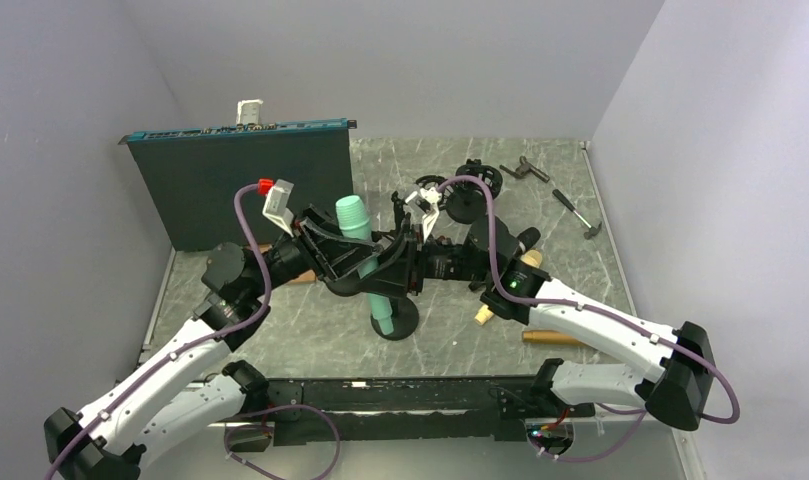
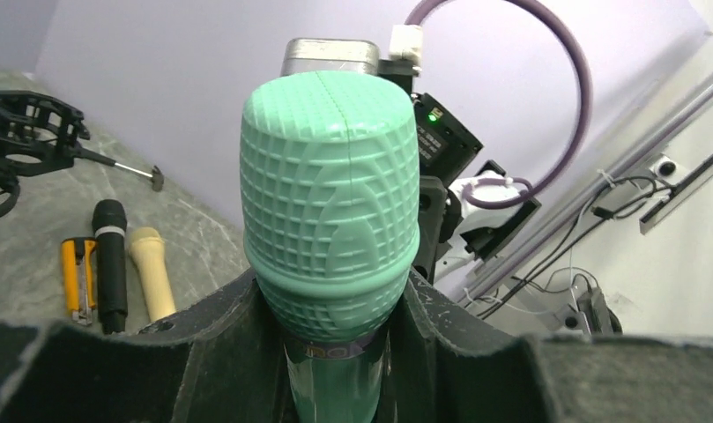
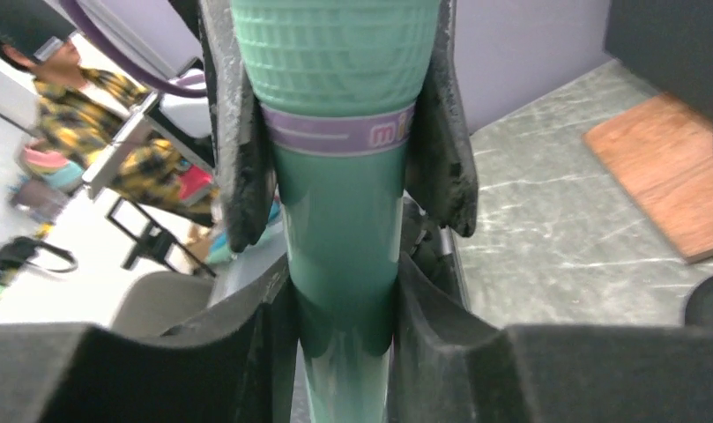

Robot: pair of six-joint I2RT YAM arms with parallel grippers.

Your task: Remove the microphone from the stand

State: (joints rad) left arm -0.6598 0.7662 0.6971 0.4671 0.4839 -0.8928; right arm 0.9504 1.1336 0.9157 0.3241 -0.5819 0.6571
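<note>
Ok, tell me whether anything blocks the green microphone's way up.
Nothing visible does. The mint-green plastic microphone has open space above its head. The left claw and right claw both grip its body, above the black round-based stand.

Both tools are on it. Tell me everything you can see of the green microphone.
The microphone is mint green and looks like plastic. It has a rounded head moulded with a grid pattern, a purple lettered band beneath it, then a smooth glossy handle. It is held nearly upright, leaning slightly, with its lower end clear of the black stand mid-table. The left tool clamps it at the band, and the right tool clamps the handle just below.
</note>
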